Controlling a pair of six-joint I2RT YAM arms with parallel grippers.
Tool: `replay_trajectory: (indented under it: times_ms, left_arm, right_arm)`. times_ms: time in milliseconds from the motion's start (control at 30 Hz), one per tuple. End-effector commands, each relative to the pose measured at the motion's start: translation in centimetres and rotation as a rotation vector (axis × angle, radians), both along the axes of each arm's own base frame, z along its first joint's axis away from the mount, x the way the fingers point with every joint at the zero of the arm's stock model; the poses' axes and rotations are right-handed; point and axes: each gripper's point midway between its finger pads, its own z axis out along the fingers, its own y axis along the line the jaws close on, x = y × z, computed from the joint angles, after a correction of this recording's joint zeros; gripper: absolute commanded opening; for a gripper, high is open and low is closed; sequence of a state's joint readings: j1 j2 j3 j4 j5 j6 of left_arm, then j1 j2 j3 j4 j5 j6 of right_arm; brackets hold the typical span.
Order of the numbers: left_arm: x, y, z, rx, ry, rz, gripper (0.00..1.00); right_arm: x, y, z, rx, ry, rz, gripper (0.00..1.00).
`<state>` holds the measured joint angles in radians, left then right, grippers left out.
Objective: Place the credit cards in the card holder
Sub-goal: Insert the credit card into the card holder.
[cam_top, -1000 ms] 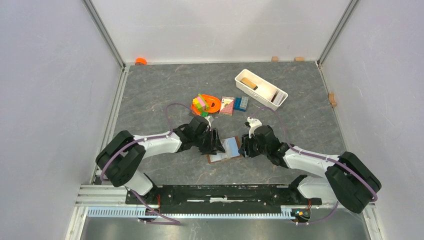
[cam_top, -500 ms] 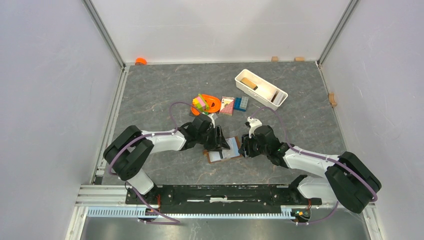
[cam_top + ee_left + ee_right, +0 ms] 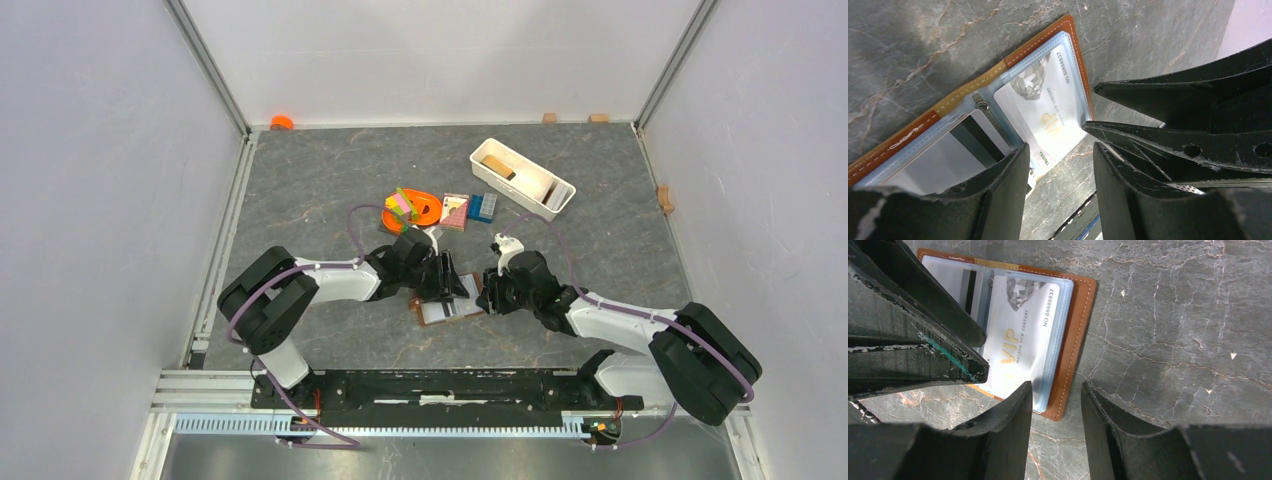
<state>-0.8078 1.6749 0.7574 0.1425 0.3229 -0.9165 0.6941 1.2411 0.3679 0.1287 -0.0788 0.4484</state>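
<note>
Left gripper [image 3: 450, 286] is shifted rightward over last second, now held above open card holder [image 3: 447, 310]; fingers slightly parted, nothing pinched. Right gripper [image 3: 488, 294] is kept at holder's right edge, narrowly parted, empty. Insertion is judged nearly done. Holder is laid flat on table between grippers; VIP card [image 3: 1018, 335] and striped card [image 3: 968, 145] are seen in clear sleeves.

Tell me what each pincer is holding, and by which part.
Nothing. The left pincer and right pincer both stand open above the open wallet, which lies flat on the table.
</note>
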Motion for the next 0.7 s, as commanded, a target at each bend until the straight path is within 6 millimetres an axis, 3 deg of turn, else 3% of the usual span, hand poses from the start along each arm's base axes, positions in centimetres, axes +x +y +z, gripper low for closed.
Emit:
replay_trajectory:
  times_ms: [0, 167, 367, 567, 667]
  left_arm:
    - [1.3, -2.1, 2.2, -0.078, -0.044, 0.017, 0.56]
    - [1.6, -1.5, 3.5, -0.059, -0.095, 0.021, 0.57]
    - [1.5, 2.9, 4.9, 0.104, -0.198, 0.064, 0.61]
    - [0.8, 8.7, 2.9, 0.367, -0.217, 0.122, 0.71]
    - [0.1, 9.9, 1.8, 0.427, -0.204, 0.122, 0.75]
  right_arm:
    - [-1.9, -1.1, -2.1, -0.052, 0.074, 0.005, 0.46]
    - [-1.8, -1.3, -1.7, -0.05, 0.059, -0.006, 0.47]
    - [-1.6, -1.5, -0.8, -0.039, 0.031, -0.012, 0.52]
    - [-1.8, -1.5, -0.9, -0.035, 0.033, -0.008, 0.55]
    - [-1.9, -1.5, -1.0, -0.033, 0.036, -0.006, 0.57]
